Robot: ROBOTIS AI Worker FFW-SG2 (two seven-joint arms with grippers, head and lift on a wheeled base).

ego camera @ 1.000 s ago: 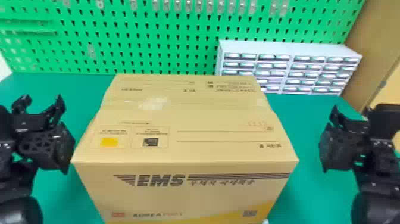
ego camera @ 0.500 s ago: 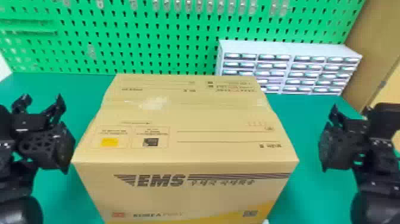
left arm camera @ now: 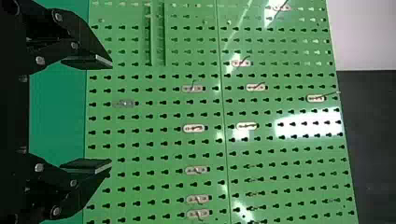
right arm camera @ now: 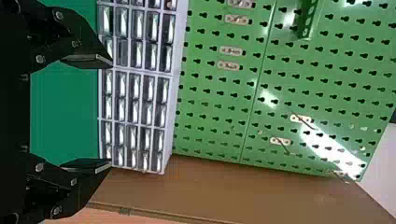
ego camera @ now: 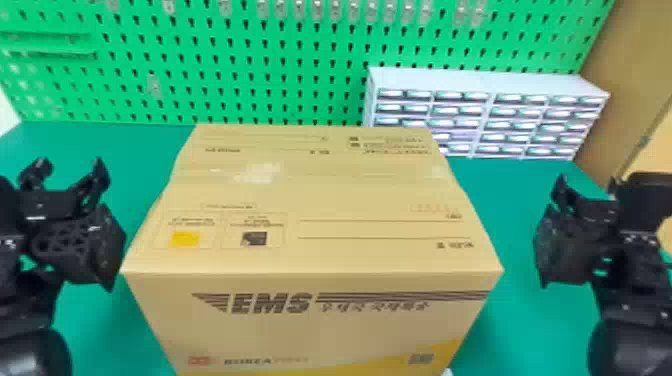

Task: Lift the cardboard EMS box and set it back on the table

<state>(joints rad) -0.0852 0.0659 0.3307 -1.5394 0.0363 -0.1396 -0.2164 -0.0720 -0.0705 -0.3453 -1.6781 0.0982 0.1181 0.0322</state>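
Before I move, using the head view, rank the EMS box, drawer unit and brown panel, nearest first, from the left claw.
1. EMS box: just right of the left claw.
2. Drawer unit: at the back, right of centre.
3. Brown panel: far right, beyond the drawer unit.

No visible change over the last second
In the head view, neither the cardboard EMS box (ego camera: pixel 330 200) nor the left claw (ego camera: pixel 71 167) nor the right claw (ego camera: pixel 587 185) shows any shift from the earlier pictures that can be made out
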